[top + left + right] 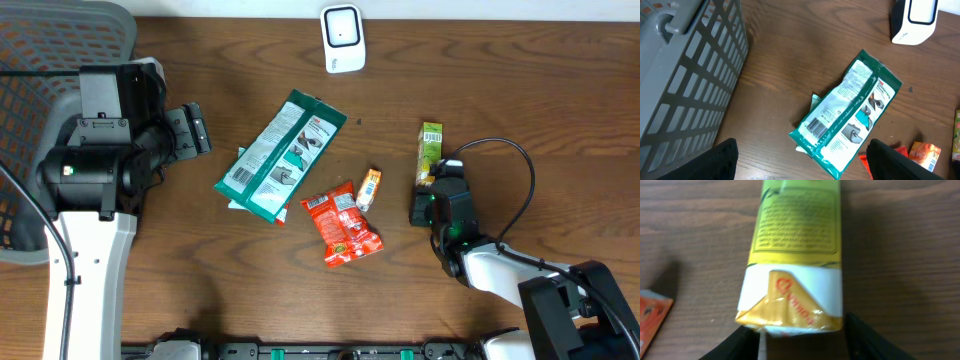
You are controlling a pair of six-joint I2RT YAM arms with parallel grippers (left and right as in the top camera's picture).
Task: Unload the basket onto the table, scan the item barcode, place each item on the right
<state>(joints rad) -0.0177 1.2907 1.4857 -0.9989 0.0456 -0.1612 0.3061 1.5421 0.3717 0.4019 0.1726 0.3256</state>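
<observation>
Yellow carton (795,240) end nearest: red heart logo (784,286), fine print blurred. right gripper (800,340) jaws flank it, grip unclear. Left gripper (805,160) spread, empty, left of green pouch (847,115); barcode (815,126) up.

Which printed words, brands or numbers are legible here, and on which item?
"3M", probably: red logo on the green packet.
Its other print and barcode digits: too small.
Yellow carton: fine print and red wording blurred, unreadable.
Red snack bag, orange sachet: too small.
</observation>
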